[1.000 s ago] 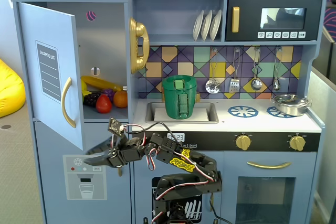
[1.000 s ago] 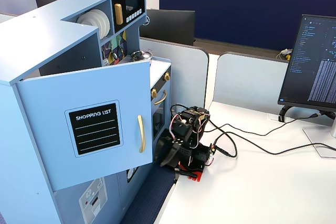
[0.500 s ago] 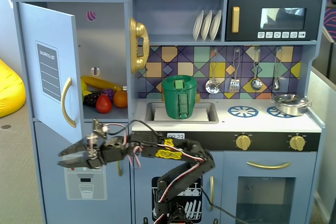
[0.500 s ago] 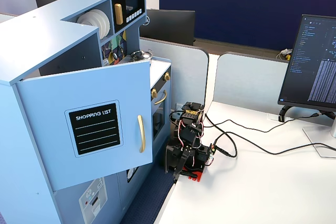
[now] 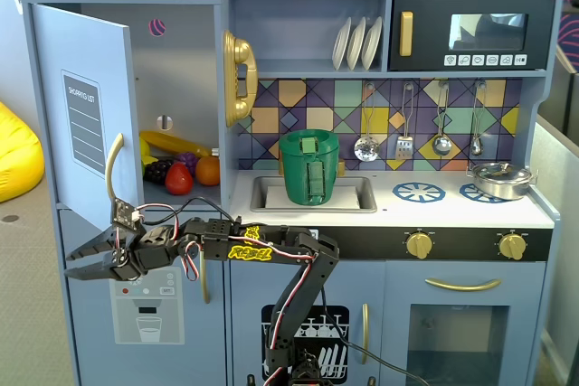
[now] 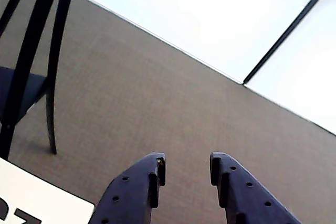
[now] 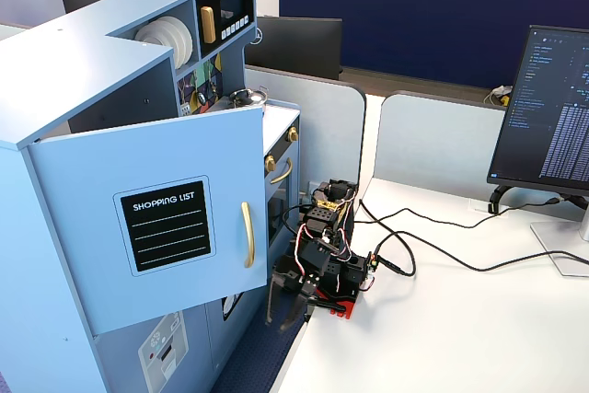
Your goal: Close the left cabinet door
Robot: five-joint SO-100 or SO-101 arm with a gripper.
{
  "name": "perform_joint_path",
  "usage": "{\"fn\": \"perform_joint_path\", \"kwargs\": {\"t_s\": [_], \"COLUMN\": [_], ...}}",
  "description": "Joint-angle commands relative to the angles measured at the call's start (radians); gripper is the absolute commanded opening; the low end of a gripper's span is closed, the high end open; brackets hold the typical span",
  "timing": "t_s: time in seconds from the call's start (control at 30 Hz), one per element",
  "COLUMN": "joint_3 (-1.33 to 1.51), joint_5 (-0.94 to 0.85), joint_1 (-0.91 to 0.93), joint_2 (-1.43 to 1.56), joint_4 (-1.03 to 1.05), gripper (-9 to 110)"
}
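Note:
The left cabinet door (image 5: 86, 106), light blue with a black "SHOPPING LIST" panel and a curved gold handle (image 5: 112, 169), stands swung open from the toy kitchen. It also shows in a fixed view (image 7: 166, 223). My gripper (image 5: 77, 264) is open and empty. It points left, just below the door's lower free corner, in front of the lower door with the ice-dispenser graphic (image 5: 145, 314). It is not touching the handle. In the wrist view the gripper (image 6: 187, 163) shows parted jaws over brown carpet, with no door in sight. The other fixed view shows the gripper (image 7: 287, 317) beside the door's lower edge.
Toy fruit (image 5: 181, 169) lies inside the open cabinet. A green pot (image 5: 309, 164) sits in the sink and a gold phone (image 5: 238, 74) hangs on the wall. Cables (image 7: 414, 255) and a monitor (image 7: 552, 117) are on the white desk. Chair legs (image 6: 50, 77) stand on the carpet.

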Motion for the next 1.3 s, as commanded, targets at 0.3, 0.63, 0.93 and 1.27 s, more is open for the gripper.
{"fn": "perform_joint_path", "kwargs": {"t_s": [0.3,0.63,0.93,1.27], "joint_3": [0.063,0.117,0.144,0.190], "joint_5": [-0.009,-0.029,-0.063,0.031], "joint_1": [0.272,0.680,0.834,0.827], "joint_2": [0.109,0.161,0.153,0.273], "joint_4": [-0.041,-0.069,-0.120,0.057], "gripper": [0,0,0,0]}}
